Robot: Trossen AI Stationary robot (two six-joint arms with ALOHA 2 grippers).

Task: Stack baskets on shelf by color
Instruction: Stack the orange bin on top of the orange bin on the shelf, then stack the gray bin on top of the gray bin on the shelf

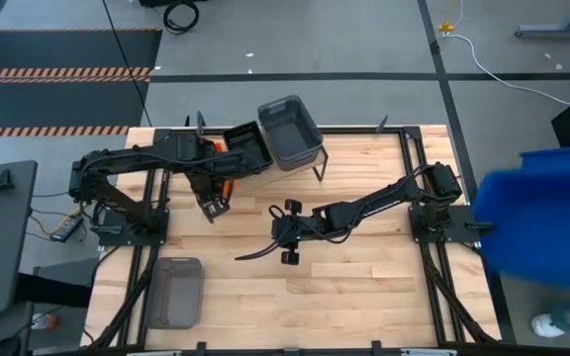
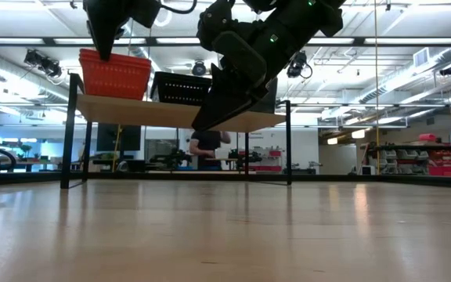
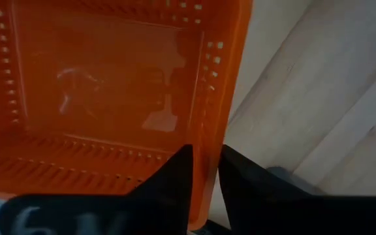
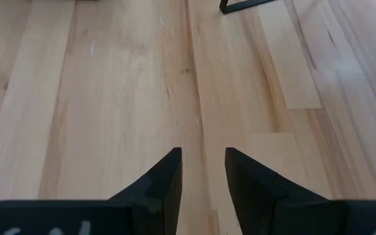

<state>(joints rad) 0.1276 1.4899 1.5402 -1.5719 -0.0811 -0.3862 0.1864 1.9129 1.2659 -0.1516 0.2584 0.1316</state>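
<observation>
On the shelf (image 2: 131, 110) an orange basket (image 2: 116, 74) stands at the left on its base. A black mesh basket (image 2: 182, 88) stands beside it and a grey basket (image 1: 290, 133) at the right end. My left gripper (image 3: 205, 176) points straight down over the orange basket (image 3: 109, 98). Its fingers are a little apart, one inside the basket wall and one outside. My right gripper (image 4: 203, 163) hangs open over the bare table middle (image 1: 287, 237), slanting down, with nothing between its fingers. My left gripper comes from above with one finger (image 3: 175, 176) inside the orange basket and the other outside, astride its side wall (image 3: 207, 163) near a corner. Whether the fingers touch the wall I cannot tell. The basket's base is on the shelf.
A second grey basket (image 1: 174, 292) lies on the table near its front left corner. My right arm (image 2: 241, 63) hangs in front of the shelf's right half. A blue object (image 1: 547, 213) stands beyond the table's right edge. A person (image 2: 207, 145) is far behind the shelf.
</observation>
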